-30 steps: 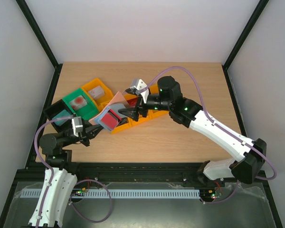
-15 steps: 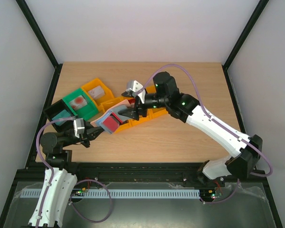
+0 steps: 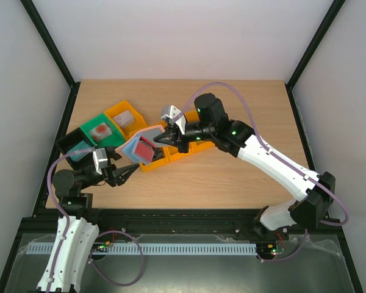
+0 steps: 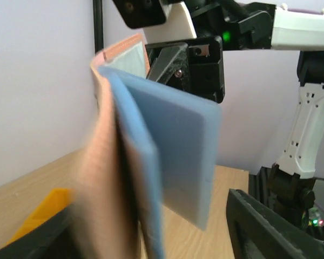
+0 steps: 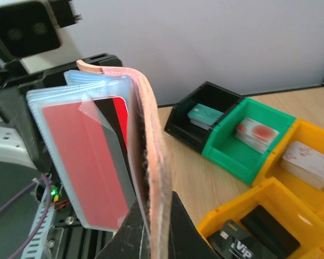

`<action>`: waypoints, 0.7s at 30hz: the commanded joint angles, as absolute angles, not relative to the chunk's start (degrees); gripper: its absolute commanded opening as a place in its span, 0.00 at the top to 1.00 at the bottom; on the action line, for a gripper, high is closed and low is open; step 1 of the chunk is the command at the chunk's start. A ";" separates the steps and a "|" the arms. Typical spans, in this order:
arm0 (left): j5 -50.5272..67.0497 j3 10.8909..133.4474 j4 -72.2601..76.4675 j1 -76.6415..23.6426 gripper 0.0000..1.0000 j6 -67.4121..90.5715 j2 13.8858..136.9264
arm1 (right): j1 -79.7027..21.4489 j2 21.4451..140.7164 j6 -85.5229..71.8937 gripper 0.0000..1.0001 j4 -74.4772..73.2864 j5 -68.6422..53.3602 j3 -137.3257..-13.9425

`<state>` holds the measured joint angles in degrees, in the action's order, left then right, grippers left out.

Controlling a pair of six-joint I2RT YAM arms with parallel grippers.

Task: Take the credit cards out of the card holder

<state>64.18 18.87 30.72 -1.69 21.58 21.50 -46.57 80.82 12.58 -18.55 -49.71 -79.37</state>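
The card holder [image 3: 138, 145] hangs open above the table's left half, tan outside with light blue sleeves. My right gripper [image 3: 161, 139] is shut on its tan cover [image 5: 151, 162], its fingers pinching the cover from both sides. A red credit card [image 5: 83, 162] sits in a clear sleeve, with a dark card edge behind it. My left gripper [image 3: 129, 173] is open just below and left of the holder. In the left wrist view the blurred holder [image 4: 151, 140] stands between the spread fingers [image 4: 270, 226], which do not grip it.
A row of bins lies behind the holder: black [image 3: 73, 145], green [image 3: 104, 131], yellow [image 3: 125, 116] and orange [image 3: 177, 155]. Each holds cards; a dark card marked VIP [image 5: 237, 240] lies in the orange one. Bare wood stretches to the right.
My left gripper has let go of the holder and opened. My right gripper has closed on the tan cover, and the holder now hangs from it, swung slightly up and right.
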 commanded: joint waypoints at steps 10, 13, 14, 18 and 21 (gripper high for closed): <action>60.28 16.34 29.36 -1.91 0.27 17.58 21.17 | -48.38 81.09 5.29 0.98 -16.31 -46.69 -82.41; 60.29 16.18 31.57 -1.93 0.39 19.79 21.10 | -48.39 80.83 5.79 0.98 -16.14 -47.27 -81.90; 60.22 16.17 31.85 -1.93 0.43 20.07 21.10 | -48.41 80.86 5.81 0.98 -16.11 -47.40 -81.80; 60.29 16.03 32.26 -1.98 0.58 20.11 21.32 | -48.66 81.89 5.31 0.98 -16.08 -49.01 -81.89; 60.10 15.91 33.11 -2.07 0.69 20.94 21.44 | -49.20 82.73 5.27 0.98 -16.04 -49.83 -82.10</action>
<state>60.29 16.45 29.74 -1.76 19.97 21.17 -48.45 81.45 6.07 -18.52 -47.44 -80.42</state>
